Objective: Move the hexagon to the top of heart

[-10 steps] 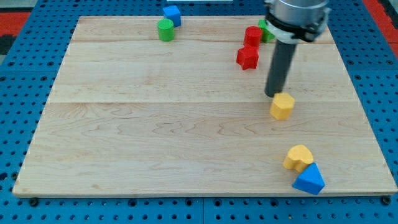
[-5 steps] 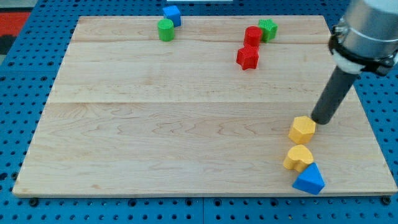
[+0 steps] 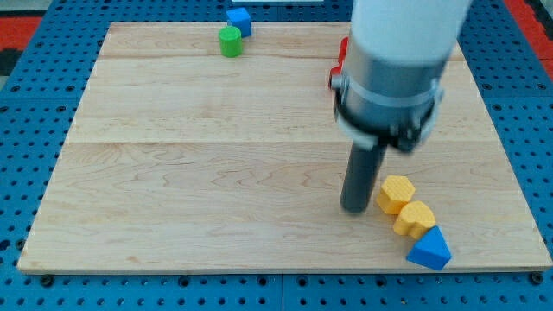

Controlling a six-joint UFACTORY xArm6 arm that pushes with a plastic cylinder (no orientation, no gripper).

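The yellow hexagon block [image 3: 396, 193] lies at the board's lower right, touching the upper left side of the yellow heart block [image 3: 416, 218]. My tip [image 3: 355, 208] rests on the board just left of the hexagon, close to it or touching it. The arm's body covers the upper right of the board.
A blue triangular block [image 3: 430, 250] sits against the heart's lower right, near the board's bottom edge. A green cylinder [image 3: 230, 41] and a blue cube [image 3: 239, 20] stand at the top left. A red block [image 3: 335, 76] peeks out from behind the arm.
The hexagon has slid down and left until it touches the heart. My tip has swung from the hexagon's upper right side round to its left side.
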